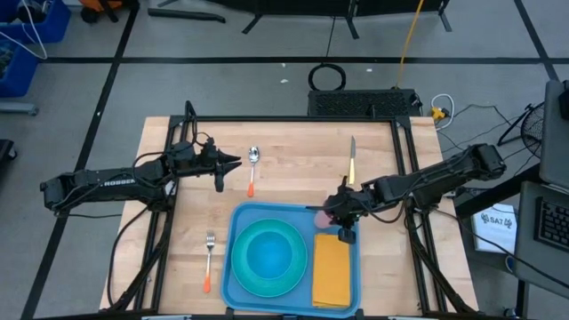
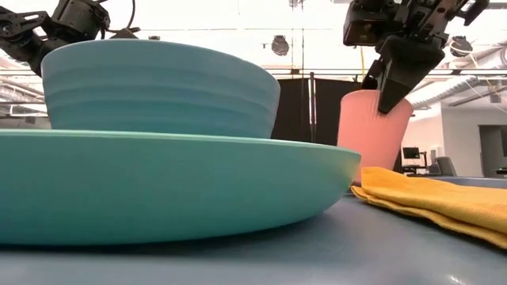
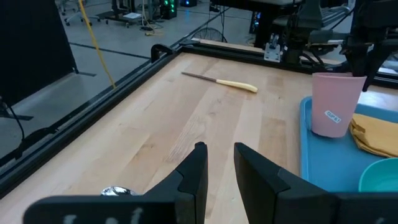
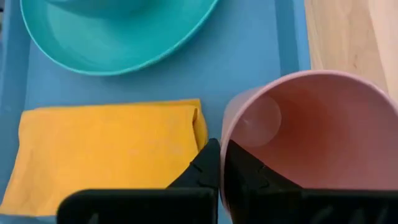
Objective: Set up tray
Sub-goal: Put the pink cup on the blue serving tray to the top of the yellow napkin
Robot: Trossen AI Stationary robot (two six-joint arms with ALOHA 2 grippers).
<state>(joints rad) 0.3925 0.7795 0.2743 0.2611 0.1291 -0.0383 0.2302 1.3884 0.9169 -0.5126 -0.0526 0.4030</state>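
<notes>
The worktop is pale butcher-block wood with a black metal frame around it, standing on a grey floor crossed by dark tape lines. Beyond it the room holds black curtains, loose cables and a yellow cord.

The tray sits at the near middle of the worktop, a flat blue plastic rectangle with rounded corners and a raised rim. On it lie a round turquoise plate with a ribbed turquoise bowl in it, and beside that a folded orange-yellow napkin of soft cloth. At the tray's far right corner stands a ribbed pink cup, upright, with a small white sticker on its side; the print is too small to read.

The right tool is closed on the cup's rim, one finger inside the wall and one outside. The left tool hangs above bare wood at the left, its fingers slightly apart and holding nothing; the left arm carries white lettering I can only partly make out.

Off the tray lie a spoon and a fork, both with orange handles, and a knife with a pale yellow handle.
</notes>
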